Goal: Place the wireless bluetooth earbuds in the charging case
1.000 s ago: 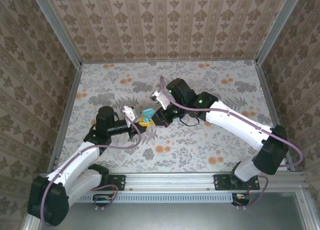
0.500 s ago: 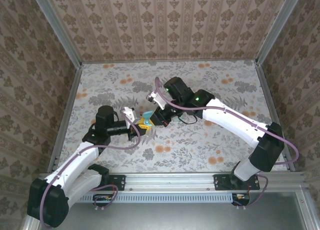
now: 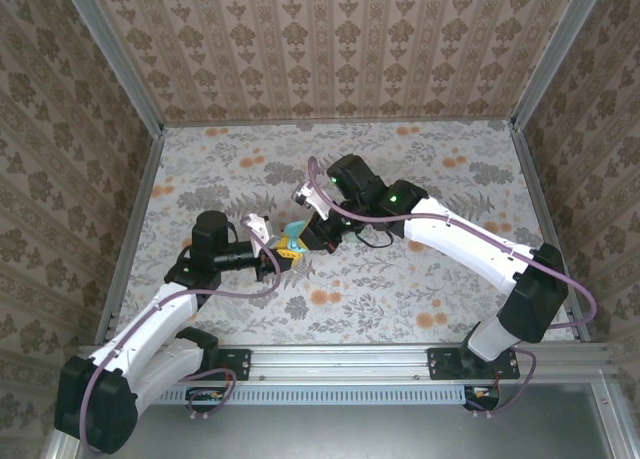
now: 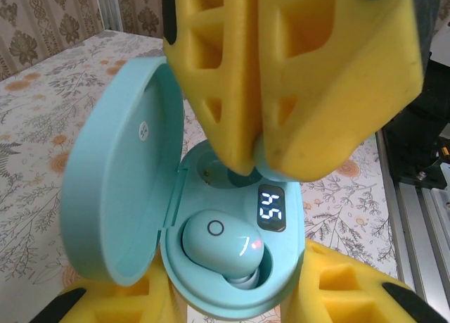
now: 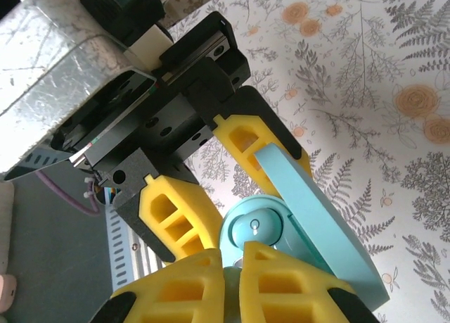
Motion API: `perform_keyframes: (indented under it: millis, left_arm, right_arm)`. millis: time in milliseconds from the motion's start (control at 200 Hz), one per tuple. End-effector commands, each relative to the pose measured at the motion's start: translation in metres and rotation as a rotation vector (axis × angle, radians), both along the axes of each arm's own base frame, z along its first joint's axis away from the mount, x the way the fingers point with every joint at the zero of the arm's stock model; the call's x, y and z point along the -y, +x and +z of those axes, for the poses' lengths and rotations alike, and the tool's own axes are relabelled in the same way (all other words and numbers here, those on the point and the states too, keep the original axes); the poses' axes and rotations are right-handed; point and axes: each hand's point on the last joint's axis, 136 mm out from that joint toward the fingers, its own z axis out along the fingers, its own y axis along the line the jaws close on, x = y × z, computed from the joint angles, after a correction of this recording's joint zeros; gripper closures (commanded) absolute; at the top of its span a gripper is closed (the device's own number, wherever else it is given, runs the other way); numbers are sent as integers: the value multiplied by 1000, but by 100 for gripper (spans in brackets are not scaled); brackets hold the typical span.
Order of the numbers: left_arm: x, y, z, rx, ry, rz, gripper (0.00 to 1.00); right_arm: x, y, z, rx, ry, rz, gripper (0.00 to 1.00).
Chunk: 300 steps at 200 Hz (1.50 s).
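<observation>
1. Left pincer (image 4: 232,305) (yellow ribbed fingers): clamped on the sides of the pale teal-blue oval plastic charging case (image 4: 290,263), which is held above the floral-patterned tabletop (image 3: 430,169), left of its centre.
2. Round hinged lid (image 4: 112,196): stands open at the case's left in the left wrist view.
3. Seated pale light-blue earbud (image 4: 221,242): lies in the socket nearer the left pincer, a red dot glowing on it, beside the lit digit display (image 4: 272,209).
4. Right pincer (image 4: 264,160): comes from above, fingers together on the second pale light-blue earbud (image 4: 266,169), its tips at the mouth of the farther socket.
5. Top view: right pincer (image 3: 312,231) meets left pincer (image 3: 284,246) over the case (image 3: 294,228).
</observation>
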Motion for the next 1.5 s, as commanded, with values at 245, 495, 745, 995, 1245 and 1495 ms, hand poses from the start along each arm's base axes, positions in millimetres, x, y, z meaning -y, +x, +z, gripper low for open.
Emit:
perform_keyframes:
  millis: [245, 495, 745, 995, 1245, 1495]
  left_arm:
    - [7, -18, 29, 43, -69, -110, 100]
    - [8, -19, 31, 34, -73, -122, 100]
    - [8, -19, 33, 31, -74, -125, 100]
    - [8, -19, 35, 35, -71, -127, 100]
    - [8, -20, 35, 39, -71, -125, 100]
    - [8, -19, 37, 40, -73, -120, 100]
  right_arm:
    - [4, 9, 22, 197, 92, -39, 93]
    - [12, 13, 21, 260, 81, -59, 93]
    - [11, 12, 18, 262, 83, -58, 93]
    - [11, 4, -2, 222, 52, -50, 93]
    - [18, 3, -15, 220, 26, -72, 92]
    - [18, 8, -23, 217, 11, -97, 81]
